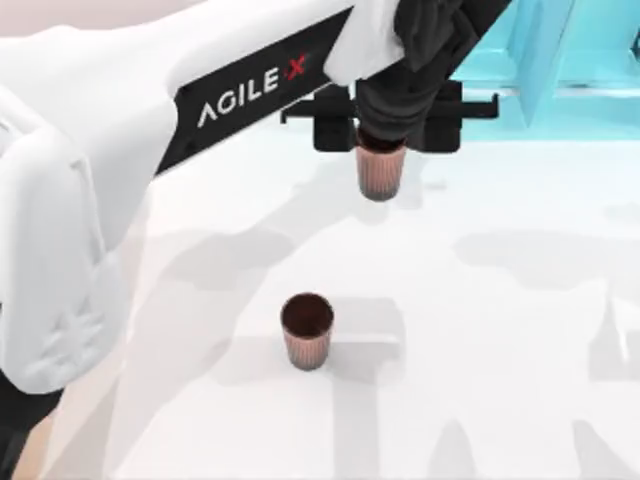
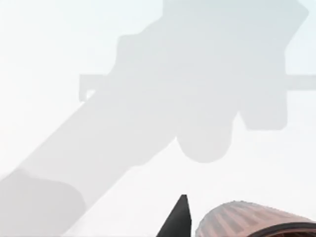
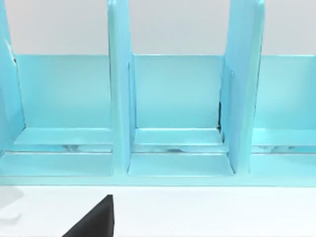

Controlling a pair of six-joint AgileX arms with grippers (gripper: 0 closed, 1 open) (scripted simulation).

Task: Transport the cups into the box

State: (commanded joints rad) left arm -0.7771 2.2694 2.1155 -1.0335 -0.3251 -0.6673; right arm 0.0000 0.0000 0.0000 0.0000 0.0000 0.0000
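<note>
Top view: the left arm reaches across the white table, its left pincer pinching a cup by the upper rim, apparently lifted so it can travel. The second cup stands upright and alone near mid-table, open surface all round it. A turquoise frame fences the far right corner; the box is not in sight, so the carrying route cannot be judged.

Left wrist view: the held cup's ribbed side sits beside a dark fingertip, above bare table crossed by the arm's shadow.

Right wrist view: the right pincer, finger state impossible to tell, sits parked facing the turquoise frame's compartments
</note>
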